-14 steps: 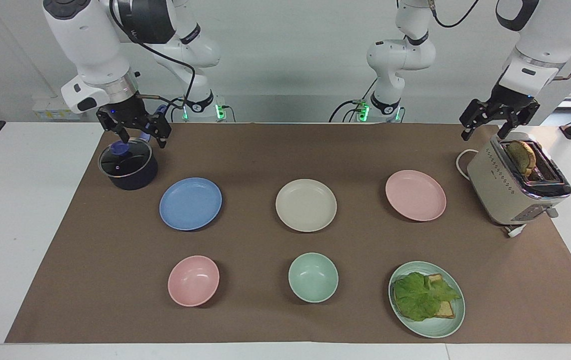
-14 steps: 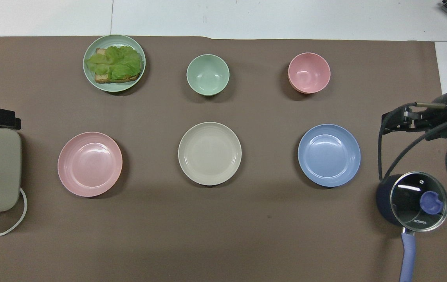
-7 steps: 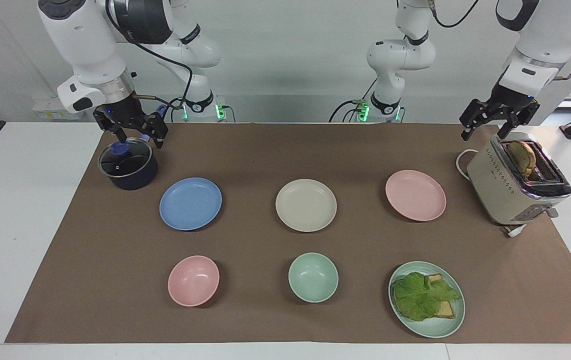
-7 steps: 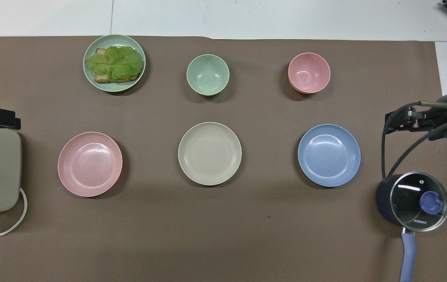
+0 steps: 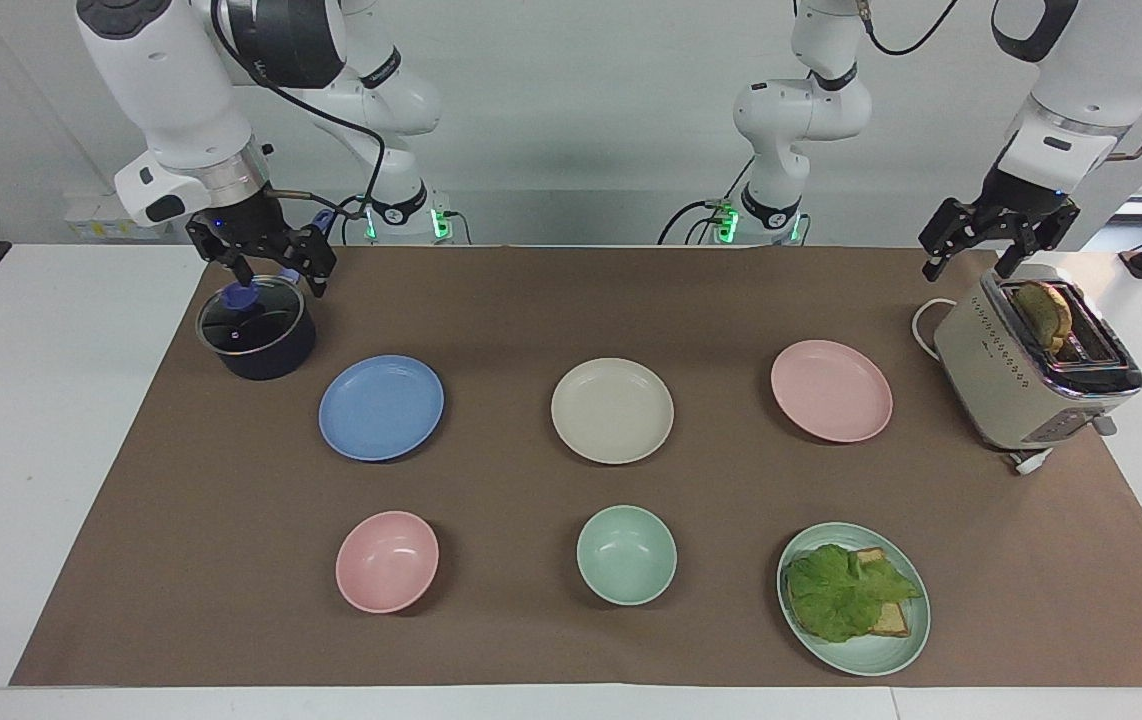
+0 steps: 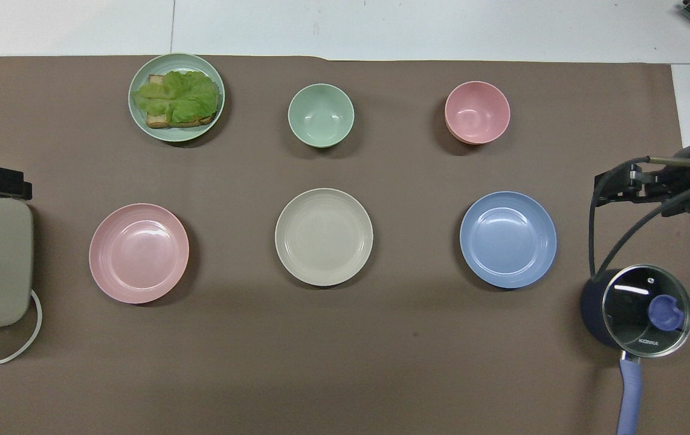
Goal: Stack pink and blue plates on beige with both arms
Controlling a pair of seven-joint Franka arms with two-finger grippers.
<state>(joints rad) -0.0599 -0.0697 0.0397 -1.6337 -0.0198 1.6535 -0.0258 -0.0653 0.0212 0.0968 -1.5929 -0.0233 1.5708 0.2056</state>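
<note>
You are at the very start: nothing is stacked. The beige plate (image 5: 612,410) sits mid-table, the blue plate (image 5: 381,407) beside it toward the right arm's end, and the pink plate (image 5: 831,390) beside it toward the left arm's end, each well apart.

The right gripper (image 5: 264,262) hangs over the lidded pot (image 5: 255,328), fingers apart and empty. The left gripper (image 5: 978,250) hangs by the toaster (image 5: 1036,362), also spread and empty.

Next, each arm probably needs to travel to its nearer plate and pinch a rim (shallow rims leave little to grab).

Since a second ago neither gripper has moved.
</note>
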